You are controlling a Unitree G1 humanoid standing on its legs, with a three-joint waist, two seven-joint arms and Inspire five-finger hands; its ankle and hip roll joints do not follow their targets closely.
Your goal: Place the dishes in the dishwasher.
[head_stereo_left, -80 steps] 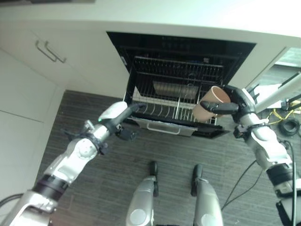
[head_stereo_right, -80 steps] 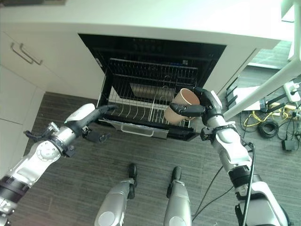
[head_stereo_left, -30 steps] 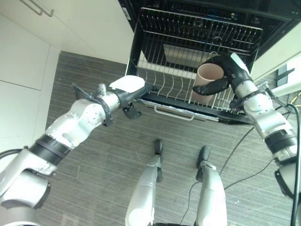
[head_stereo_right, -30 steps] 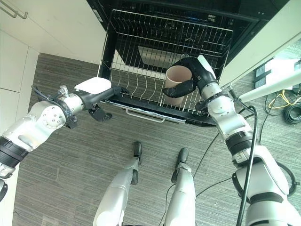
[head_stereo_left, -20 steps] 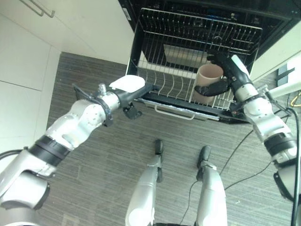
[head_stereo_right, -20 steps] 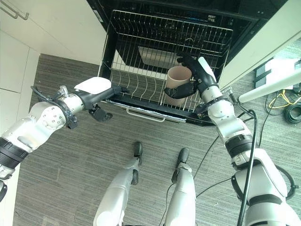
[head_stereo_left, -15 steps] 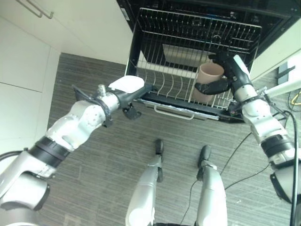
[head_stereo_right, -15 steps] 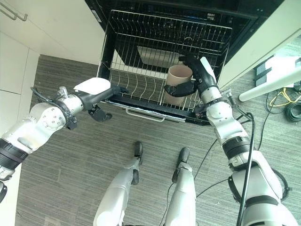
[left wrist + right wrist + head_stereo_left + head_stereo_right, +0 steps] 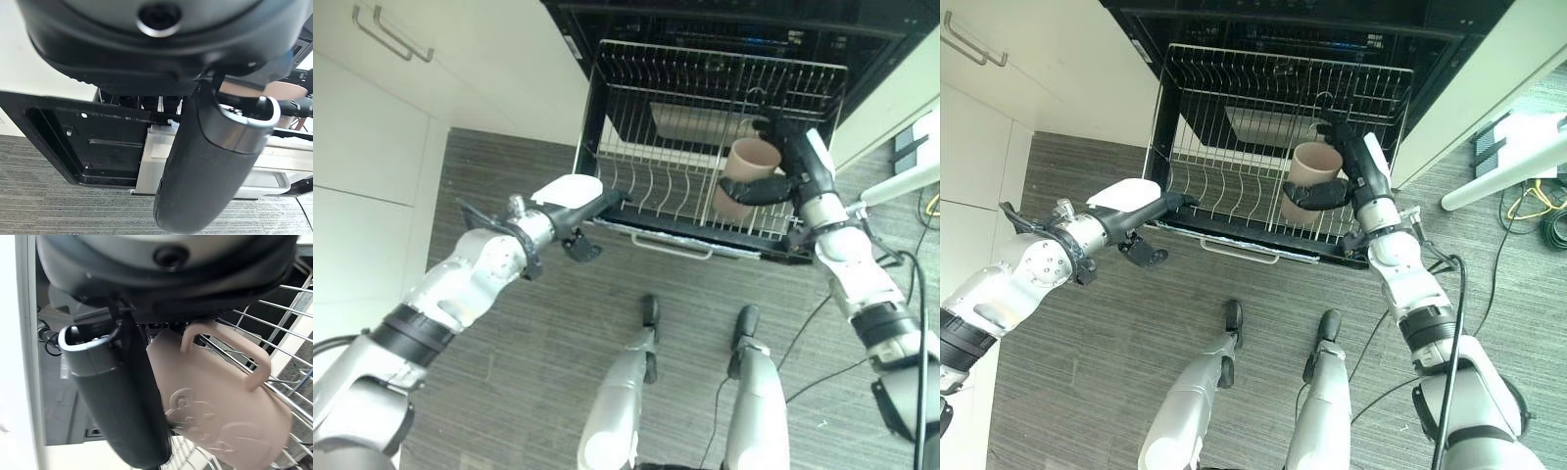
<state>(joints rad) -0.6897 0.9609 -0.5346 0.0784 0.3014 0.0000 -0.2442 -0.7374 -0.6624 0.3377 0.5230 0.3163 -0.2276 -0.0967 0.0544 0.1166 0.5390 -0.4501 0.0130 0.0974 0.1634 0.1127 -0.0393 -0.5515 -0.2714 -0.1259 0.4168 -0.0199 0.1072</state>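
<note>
1. Having let go of one pink mug (image 9: 1310,172), the right hand (image 9: 1351,171) has its thumb and fingers open around the mug's side, and the mug stands by itself, mouth up, on the right part of the wire rack (image 9: 1234,186); the right wrist view shows the mug's handle (image 9: 230,345) and a raised animal figure on its wall.
2. One mug is in view, and one wire rack, pulled out of the open dishwasher (image 9: 1273,39); the rack's rows of upright tines stand bare to the left of the mug.
3. At the rack's front left corner the left hand (image 9: 576,201) reaches with fingers stretched straight toward the rim and thumb hanging loose below, holding nothing; whether the fingertips touch the rim cannot be told.
4. Along the rack's front edge runs one pale handle bar (image 9: 671,246), between the two hands.
5. White cabinet fronts (image 9: 421,108) flank the dishwasher on the left, with two metal pull handles (image 9: 391,34) at the upper left; a pale panel borders it on the right.
6. Grey striped floor (image 9: 558,352) spreads open in front of the rack, beneath both arms.
</note>
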